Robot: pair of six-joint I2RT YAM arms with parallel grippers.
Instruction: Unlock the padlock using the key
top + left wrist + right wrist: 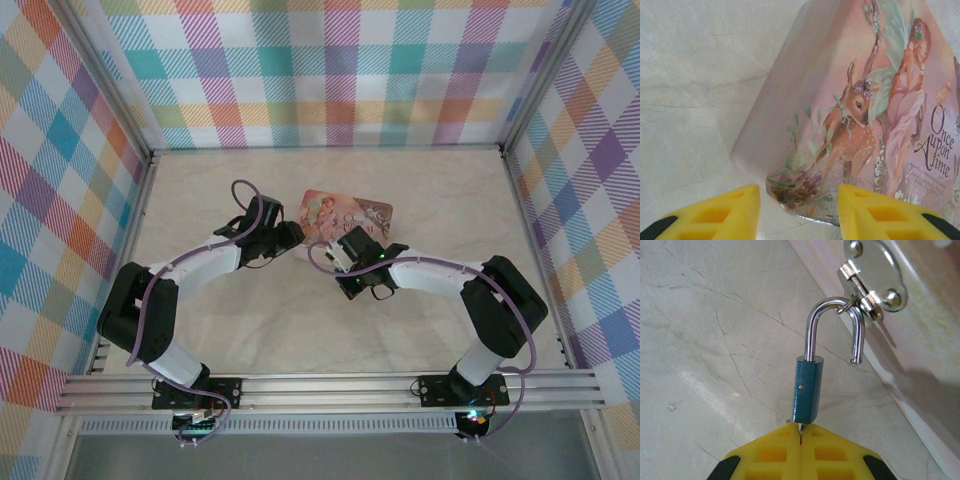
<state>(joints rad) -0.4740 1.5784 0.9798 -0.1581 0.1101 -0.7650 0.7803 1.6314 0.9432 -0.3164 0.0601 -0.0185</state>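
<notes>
Under the hasp (872, 282) of the fairy-tale box (805, 100), the blue padlock (807, 390) hangs, shackle sprung free on one leg. My right gripper (801, 436) is pinched shut on the thin key (801, 428) in its base; my left gripper (799, 210) stands spread astride the box corner. Small, slick metal, likely swinging loose: I'd grip its flat body

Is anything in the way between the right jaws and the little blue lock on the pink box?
Nothing visible. The right jaws are shut on a thin metal key at the bottom of the blue metal padlock. Its silver shackle is open, hooked through the silver latch ring of the pink box.
</notes>
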